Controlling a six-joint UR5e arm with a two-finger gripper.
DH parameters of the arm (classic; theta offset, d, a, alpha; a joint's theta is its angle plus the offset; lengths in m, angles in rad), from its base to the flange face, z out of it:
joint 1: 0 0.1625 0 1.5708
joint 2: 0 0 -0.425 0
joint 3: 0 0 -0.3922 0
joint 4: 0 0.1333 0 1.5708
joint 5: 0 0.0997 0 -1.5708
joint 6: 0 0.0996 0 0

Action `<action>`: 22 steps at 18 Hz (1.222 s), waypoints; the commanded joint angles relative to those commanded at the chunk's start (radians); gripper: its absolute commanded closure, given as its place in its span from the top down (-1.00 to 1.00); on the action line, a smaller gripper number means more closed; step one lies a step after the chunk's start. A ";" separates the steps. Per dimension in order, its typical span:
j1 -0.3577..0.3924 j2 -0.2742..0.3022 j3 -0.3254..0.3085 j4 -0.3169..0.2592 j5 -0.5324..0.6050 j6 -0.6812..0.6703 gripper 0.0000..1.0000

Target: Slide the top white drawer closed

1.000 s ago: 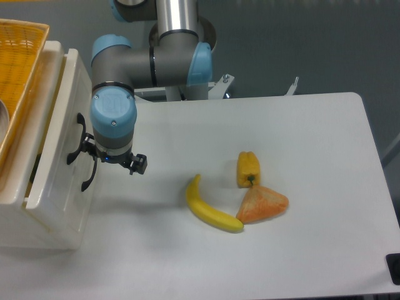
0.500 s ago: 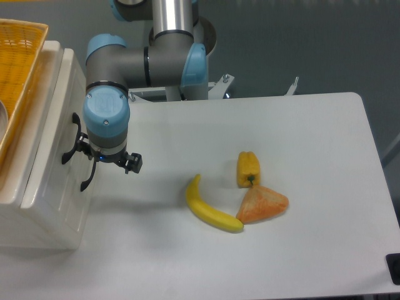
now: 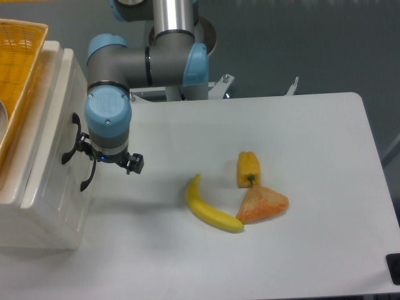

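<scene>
Top white drawer [image 3: 59,134] behind arm; fingers [image 3: 94,157] visible, spread wide; banana [image 3: 211,208], pepper [image 3: 248,169] well apart.

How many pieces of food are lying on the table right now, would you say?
3: a banana near the middle, a yellow pepper just right of it, and an orange wedge below the pepper.

A big white table [image 3: 300,125] holds the things. A yellow banana [image 3: 210,207] lies near the middle. Next to it sits a small yellow pepper [image 3: 248,168] and an orange wedge [image 3: 262,204]. A white cabinet [image 3: 53,206] stands at the left edge.
</scene>
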 joint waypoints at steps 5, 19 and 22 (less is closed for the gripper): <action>0.083 0.002 0.018 0.000 0.003 0.074 1.00; 0.385 0.058 0.023 0.000 0.135 0.437 1.00; 0.465 0.054 0.008 -0.003 0.149 0.511 1.00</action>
